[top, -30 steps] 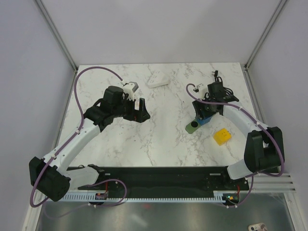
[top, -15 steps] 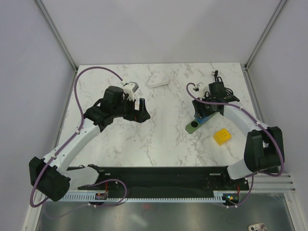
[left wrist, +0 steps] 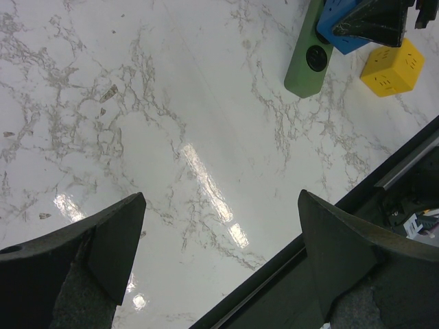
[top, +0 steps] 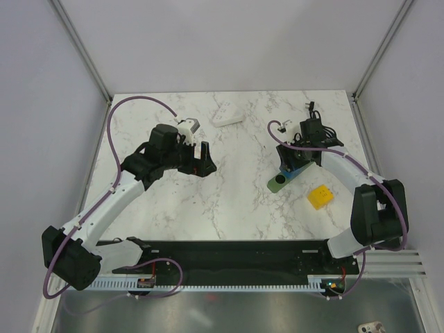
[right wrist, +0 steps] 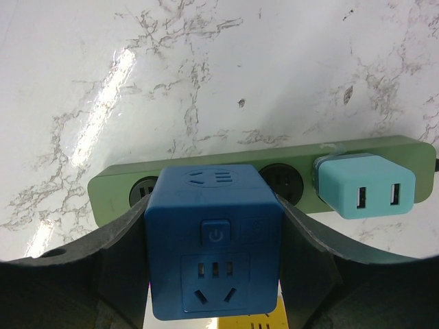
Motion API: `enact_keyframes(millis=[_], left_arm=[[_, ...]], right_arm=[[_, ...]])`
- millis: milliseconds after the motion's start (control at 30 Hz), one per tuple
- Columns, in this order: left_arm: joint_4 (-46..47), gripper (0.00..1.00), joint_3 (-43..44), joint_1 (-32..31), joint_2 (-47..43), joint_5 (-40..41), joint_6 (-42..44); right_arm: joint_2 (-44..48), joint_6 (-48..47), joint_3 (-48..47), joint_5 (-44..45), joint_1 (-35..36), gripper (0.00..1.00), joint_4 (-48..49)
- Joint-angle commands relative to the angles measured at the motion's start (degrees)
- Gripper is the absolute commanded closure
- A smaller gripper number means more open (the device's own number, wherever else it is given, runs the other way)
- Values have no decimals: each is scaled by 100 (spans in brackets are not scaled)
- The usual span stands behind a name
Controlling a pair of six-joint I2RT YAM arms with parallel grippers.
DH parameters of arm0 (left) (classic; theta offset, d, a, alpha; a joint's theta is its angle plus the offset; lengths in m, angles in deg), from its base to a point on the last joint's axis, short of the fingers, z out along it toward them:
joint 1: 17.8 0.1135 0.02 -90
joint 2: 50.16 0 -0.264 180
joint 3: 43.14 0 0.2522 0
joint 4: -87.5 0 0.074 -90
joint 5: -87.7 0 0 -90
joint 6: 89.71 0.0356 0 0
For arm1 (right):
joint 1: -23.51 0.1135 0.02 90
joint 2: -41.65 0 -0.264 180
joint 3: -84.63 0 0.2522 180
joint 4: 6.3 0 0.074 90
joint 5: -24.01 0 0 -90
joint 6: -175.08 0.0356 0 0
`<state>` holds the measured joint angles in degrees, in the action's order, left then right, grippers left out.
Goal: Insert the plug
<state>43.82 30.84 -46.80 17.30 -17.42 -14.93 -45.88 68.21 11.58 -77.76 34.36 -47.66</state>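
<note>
The plug (right wrist: 214,240), a bright-blue cube with a power button and sockets on its faces, is clamped between the fingers of my right gripper (right wrist: 214,205). It sits right against the green power strip (right wrist: 113,188), over the stretch between two round sockets. Whether its pins are in a socket is hidden. From above, the right gripper (top: 297,161) covers most of the plug (top: 295,171) on the strip (top: 277,183). My left gripper (left wrist: 219,199) hangs wide open over bare marble, far left of the strip (left wrist: 306,62).
A light-blue USB adapter (right wrist: 363,185) is plugged in at the strip's right end. A yellow block (top: 319,196) lies near the strip, toward the front right. A white object (top: 226,116) lies at the back of the table. The black base rail (left wrist: 384,185) runs along the near edge.
The right wrist has shifted only very slightly over the strip, still holding the plug. The left arm has not moved.
</note>
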Motion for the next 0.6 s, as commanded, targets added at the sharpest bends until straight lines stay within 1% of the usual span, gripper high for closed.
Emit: enact_keyframes(millis=[0,67,200,567], left_arm=[[179,0,-11,-10,-84,44,265],[179,0,-11,-10,-93,52,265],[187,0,-2,-10,-84,35,265],[187,0,-20,-19,-84,44,265]], right_arm=[[-89,-151,-21,140,-57,100,211],[-54,-124,-48,149,-57,100,237],[51,-54,-214,-123,-57,100,193],[183,-72,-338,-150,-57,100,61]])
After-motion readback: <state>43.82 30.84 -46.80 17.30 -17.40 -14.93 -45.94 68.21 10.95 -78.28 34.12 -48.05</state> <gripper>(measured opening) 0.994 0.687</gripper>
